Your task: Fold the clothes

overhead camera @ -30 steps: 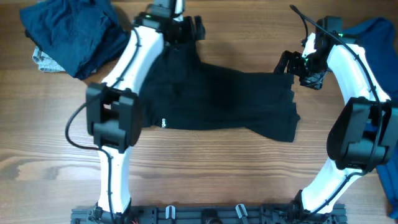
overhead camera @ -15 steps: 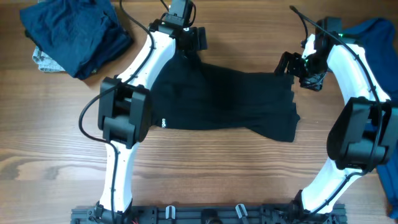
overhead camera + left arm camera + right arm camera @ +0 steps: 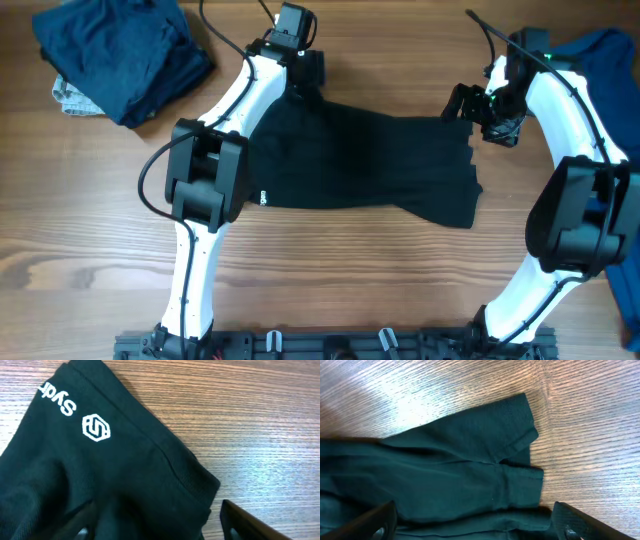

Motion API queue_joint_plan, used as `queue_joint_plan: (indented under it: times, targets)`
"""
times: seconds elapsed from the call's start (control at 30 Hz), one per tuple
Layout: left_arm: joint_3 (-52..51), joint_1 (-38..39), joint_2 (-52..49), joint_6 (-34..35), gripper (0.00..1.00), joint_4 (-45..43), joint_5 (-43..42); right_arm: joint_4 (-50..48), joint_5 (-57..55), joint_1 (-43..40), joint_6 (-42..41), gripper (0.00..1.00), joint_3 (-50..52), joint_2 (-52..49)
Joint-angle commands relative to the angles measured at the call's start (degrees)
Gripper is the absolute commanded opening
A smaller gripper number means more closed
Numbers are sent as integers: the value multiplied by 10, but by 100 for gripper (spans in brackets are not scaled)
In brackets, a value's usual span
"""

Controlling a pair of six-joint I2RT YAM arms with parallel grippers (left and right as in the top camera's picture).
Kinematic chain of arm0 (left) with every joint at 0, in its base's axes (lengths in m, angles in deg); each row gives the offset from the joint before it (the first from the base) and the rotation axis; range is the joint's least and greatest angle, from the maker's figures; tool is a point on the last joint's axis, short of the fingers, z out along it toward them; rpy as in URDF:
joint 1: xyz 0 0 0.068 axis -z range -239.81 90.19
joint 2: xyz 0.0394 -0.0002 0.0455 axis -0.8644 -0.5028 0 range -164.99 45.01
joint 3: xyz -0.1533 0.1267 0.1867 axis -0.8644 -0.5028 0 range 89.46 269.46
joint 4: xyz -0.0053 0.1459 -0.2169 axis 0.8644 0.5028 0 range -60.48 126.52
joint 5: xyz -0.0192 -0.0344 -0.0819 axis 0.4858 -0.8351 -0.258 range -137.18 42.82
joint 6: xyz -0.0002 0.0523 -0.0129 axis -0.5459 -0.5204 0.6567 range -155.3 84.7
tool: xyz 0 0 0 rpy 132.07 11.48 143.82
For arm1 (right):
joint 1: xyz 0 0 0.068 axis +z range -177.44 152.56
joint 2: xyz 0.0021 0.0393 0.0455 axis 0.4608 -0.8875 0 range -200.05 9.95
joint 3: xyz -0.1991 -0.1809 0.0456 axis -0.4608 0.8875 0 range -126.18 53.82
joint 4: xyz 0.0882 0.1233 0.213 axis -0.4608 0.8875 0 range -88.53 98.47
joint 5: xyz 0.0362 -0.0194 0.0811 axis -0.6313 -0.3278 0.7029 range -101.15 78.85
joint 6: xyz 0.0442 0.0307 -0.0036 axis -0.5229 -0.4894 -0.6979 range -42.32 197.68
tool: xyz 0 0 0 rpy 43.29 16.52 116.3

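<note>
Lowered: left end effector (image 3: 303, 78) half-open astride black garment (image 3: 370, 160) corner, apparently unpinched | right end effector (image 3: 468, 105) gaping, empty | seat hem deeper before closing.

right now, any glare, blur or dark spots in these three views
Overhead: even light, but the black shirt is a flat dark patch, folds barely showing. Left wrist: sharp, white logo crisp, fingers at the bottom edge dark. Right wrist: strong glare on the table at upper left; shirt looks greenish.

Black garment (image 3: 370, 165), navy heap (image 3: 120, 50) on wooden table (image 3: 330, 270)
</note>
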Motion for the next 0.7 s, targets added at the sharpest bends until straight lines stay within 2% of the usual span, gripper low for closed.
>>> queue_joint_plan:
  times: [0.0, 0.1, 0.23, 0.33, 0.37, 0.47, 0.67]
  targets:
    - [6, 0, -4, -28, 62, -3, 19, -4, -8, 0, -22, 100, 0, -7]
    - [6, 4, -5, -31, 39, -4, 19, -8, -8, 0, -22, 100, 0, -7]
    - [6, 6, -5, -31, 33, -4, 19, -8, -8, 0, -22, 100, 0, -7]
    - [6, 6, -10, -31, 33, -4, 19, -7, -8, 0, -22, 99, 1, -7]
    - [6, 6, -15, -31, 27, -4, 19, -6, -8, 0, -22, 99, 1, -7]
    - [6, 6, -27, -31, 18, -1, 19, -5, -8, 0, -22, 99, 1, -7]
    - [6, 6, -28, -31, 7, -4, 19, -6, -8, 0, -22, 100, 1, -7]
